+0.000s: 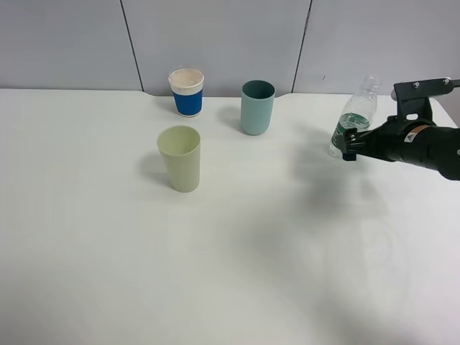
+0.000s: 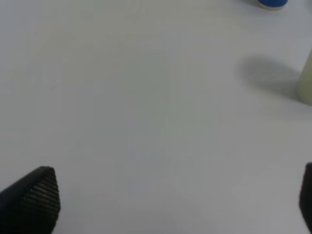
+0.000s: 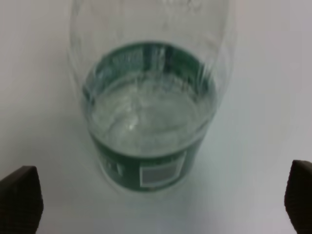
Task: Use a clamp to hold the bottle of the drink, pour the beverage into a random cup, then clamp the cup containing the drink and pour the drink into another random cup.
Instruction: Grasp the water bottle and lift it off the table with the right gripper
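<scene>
- Small clear plastic bottle (image 1: pixel 356 115) with a green label and no cap: standing at the far right of the white counter (image 1: pixel 237 273), long axis upright, partly filled with clear liquid (image 3: pixel 146 114).
- Right fingers (image 3: pixel 19 200): spread wide, clamped on nothing.
- Bottle straight ahead of them, centred in the gap, touching neither side.
- Nearer arm by far: the black right arm (image 1: pixel 420 144), its tip just beside the label.
- Left fingers (image 2: pixel 29 200): also wide apart and holding nothing, high over bare counter.
- Likely next move: a short advance around the bottle, then closing at label height.
- Pale yellow-green plastic tumbler (image 1: pixel 180 158), teal cup (image 1: pixel 257 108) and white cup with blue band (image 1: pixel 187 92): all well apart from the bottle, toward the left, with open counter between for carrying.
- Possible risk: tipping the light, uncapped bottle by a sideways touch.
</scene>
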